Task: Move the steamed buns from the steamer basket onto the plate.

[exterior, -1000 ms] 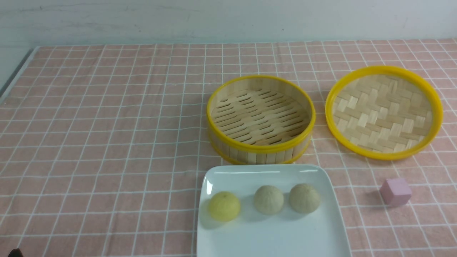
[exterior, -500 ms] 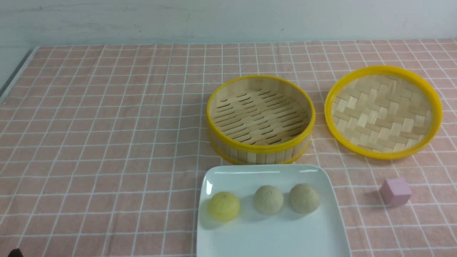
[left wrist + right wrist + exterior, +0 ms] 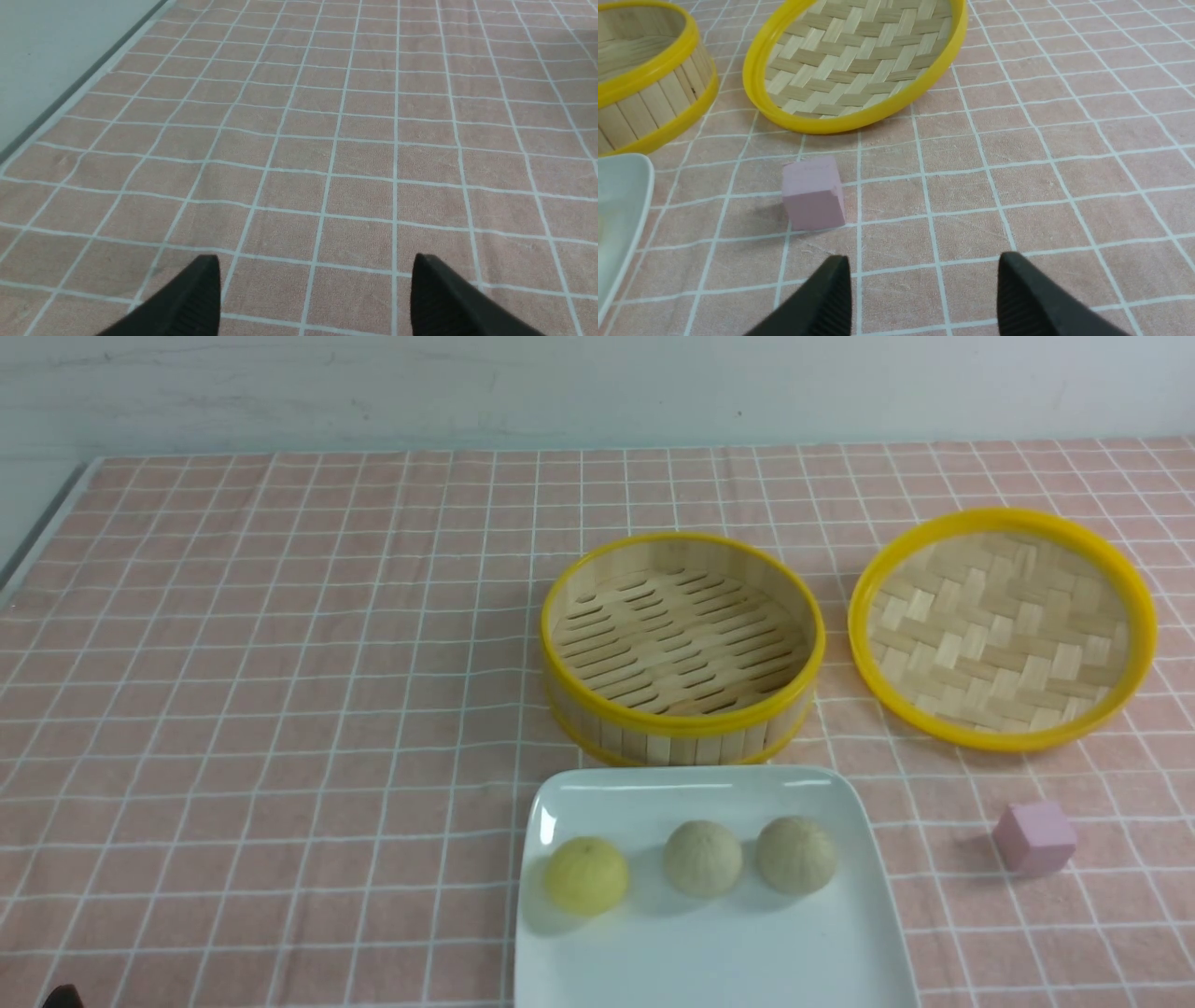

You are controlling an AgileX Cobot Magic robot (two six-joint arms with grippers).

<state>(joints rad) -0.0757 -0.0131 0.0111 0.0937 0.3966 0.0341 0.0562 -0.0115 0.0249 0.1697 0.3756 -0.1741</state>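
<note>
Three steamed buns lie in a row on the white plate [image 3: 709,961]: a yellow one [image 3: 586,875] and two beige-grey ones [image 3: 703,858] [image 3: 795,854]. Behind the plate stands the steamer basket [image 3: 682,728], with nothing on its slotted floor. My left gripper [image 3: 315,261] is open over bare cloth, far from the plate; only a dark tip of it [image 3: 63,997] shows at the front view's lower left corner. My right gripper [image 3: 923,261] is open too, low over the cloth. The plate's edge [image 3: 630,205] and the basket's wall [image 3: 649,102] show in the right wrist view.
A woven bamboo lid [image 3: 1004,627] with a yellow rim lies to the right of the basket, also seen as the lid [image 3: 859,51] from the right wrist. A pink cube [image 3: 1034,837] sits right of the plate; the cube [image 3: 813,193] is just ahead of my right gripper. The cloth's left edge [image 3: 79,88] borders a grey surface.
The dark tip of the left gripper at the front view's lower left corner has shifted slightly to the right. Everything else is still.
</note>
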